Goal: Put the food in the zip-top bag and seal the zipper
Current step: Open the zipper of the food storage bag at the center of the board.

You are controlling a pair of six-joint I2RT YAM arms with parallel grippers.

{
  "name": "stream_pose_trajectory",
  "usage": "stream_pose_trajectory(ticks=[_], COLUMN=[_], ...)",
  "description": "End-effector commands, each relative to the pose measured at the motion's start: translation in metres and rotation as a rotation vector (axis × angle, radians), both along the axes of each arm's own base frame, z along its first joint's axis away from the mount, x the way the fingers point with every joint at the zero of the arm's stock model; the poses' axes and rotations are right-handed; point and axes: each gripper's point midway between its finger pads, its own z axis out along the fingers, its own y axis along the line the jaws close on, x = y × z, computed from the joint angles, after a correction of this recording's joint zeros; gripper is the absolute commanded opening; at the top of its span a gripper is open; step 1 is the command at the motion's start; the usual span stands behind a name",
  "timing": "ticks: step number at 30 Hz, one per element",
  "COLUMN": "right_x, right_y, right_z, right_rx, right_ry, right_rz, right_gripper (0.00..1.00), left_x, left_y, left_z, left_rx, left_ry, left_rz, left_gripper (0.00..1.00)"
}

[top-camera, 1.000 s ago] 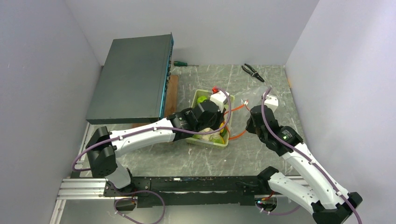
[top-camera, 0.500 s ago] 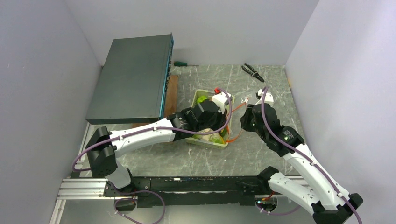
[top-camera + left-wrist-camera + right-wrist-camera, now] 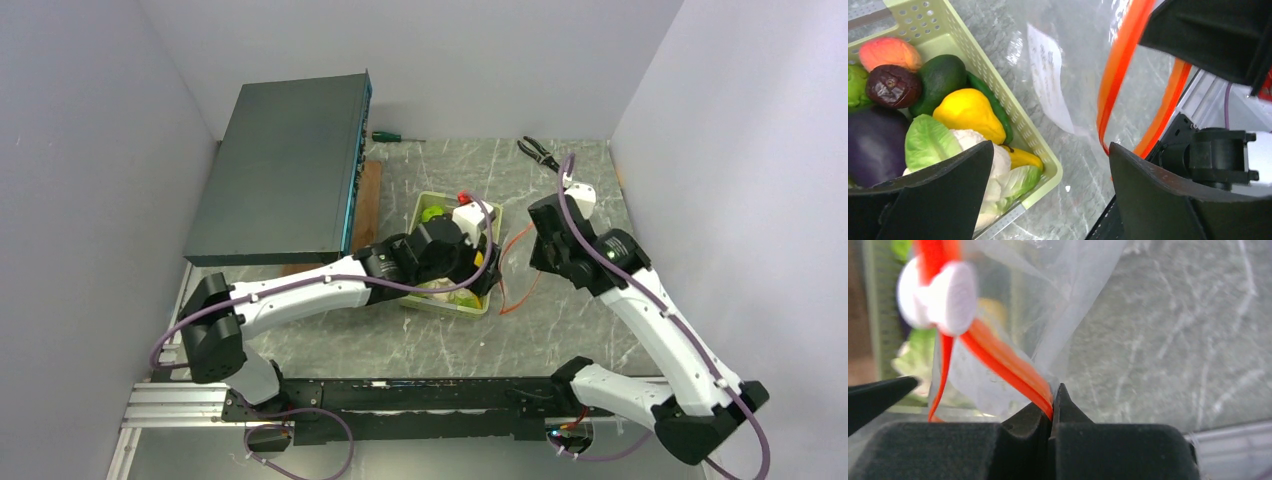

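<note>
The food lies in a pale green tray: a white cauliflower, a bright green leafy piece, a yellow piece and a dark purple piece. My left gripper is open and empty, above the tray's near right corner. The clear zip-top bag hangs just right of the tray, with no food showing in it. My right gripper is shut on the bag's red-orange zipper, below the white slider tab. The zipper loops open beside the left fingers.
A large dark box fills the back left, with a wooden board beside it. A green-handled screwdriver and pliers lie near the back wall. Walls close in on both sides.
My left gripper has opened. My right gripper has shut on the zipper strip and risen a little, so the strip now hangs down from it.
</note>
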Motion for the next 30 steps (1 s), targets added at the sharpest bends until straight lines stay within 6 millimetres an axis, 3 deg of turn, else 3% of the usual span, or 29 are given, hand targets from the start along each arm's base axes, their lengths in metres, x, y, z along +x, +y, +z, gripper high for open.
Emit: stream_pose_trajectory(ticks=[1, 5, 8, 14, 18, 21, 30], right_x=[-0.034, -0.045, -0.043, -0.008, 0.017, 0.02, 0.012], right_y=[-0.046, -0.06, -0.053, -0.003, 0.031, 0.043, 0.054], right_z=[-0.017, -0.018, -0.025, -0.073, -0.086, -0.082, -0.037], right_rx=[-0.202, -0.273, -0.258, -0.193, -0.103, -0.043, 0.07], right_ry=[0.214, 0.258, 0.271, 0.319, 0.27, 0.233, 0.139], right_rz=[-0.166, -0.2, -0.153, 0.061, 0.17, 0.212, 0.283], right_gripper=[0.0, 0.0, 0.0, 0.0, 0.0, 0.0, 0.0], left_x=[0.001, 0.004, 0.001, 0.002, 0.001, 0.001, -0.007], left_y=[0.013, 0.028, 0.029, 0.025, 0.017, 0.017, 0.001], left_z=[0.05, 0.062, 0.07, 0.064, 0.053, 0.035, 0.01], left_rx=[-0.122, -0.144, -0.142, -0.109, -0.099, -0.062, -0.047], left_ry=[-0.126, -0.197, -0.239, -0.251, -0.222, -0.176, -0.103], left_rz=[0.017, 0.063, 0.066, 0.076, 0.06, 0.076, 0.018], left_gripper=[0.92, 0.96, 0.99, 1.0, 1.0, 1.0, 0.95])
